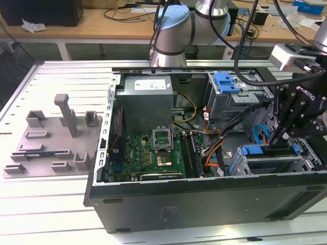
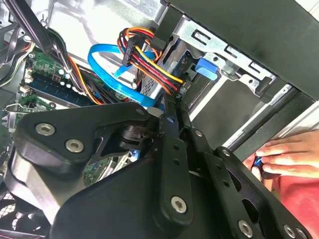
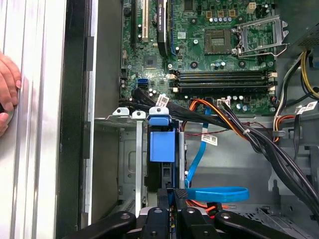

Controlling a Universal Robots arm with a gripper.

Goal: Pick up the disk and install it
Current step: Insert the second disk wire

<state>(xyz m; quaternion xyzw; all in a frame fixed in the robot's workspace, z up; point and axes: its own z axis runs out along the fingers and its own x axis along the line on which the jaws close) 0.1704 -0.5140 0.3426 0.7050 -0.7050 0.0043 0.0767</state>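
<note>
The disk [image 3: 162,147] stands on edge in a slot of the drive bay at the front corner of the open computer case [image 1: 204,204]. Its blue plastic bracket [image 1: 251,150] faces up. My black gripper [image 1: 278,139] hangs directly over that bay at the exterior view's right. In the first wrist view the gripper [image 3: 173,193] has its two fingers close together at the end of the disk's bracket. I cannot tell whether they touch it. In the second wrist view the gripper [image 2: 169,107] points into the bay beneath a bundle of cables.
A looped blue data cable [image 3: 219,193] and coloured power wires [image 2: 149,55] crowd the bay beside the gripper. The motherboard [image 1: 153,148] covers part of the case floor. A silver cage with a blue handle [image 1: 226,81] sits behind. A grey fixture tray [image 1: 51,143] lies left. A person's hand [image 3: 7,94] rests outside the case wall.
</note>
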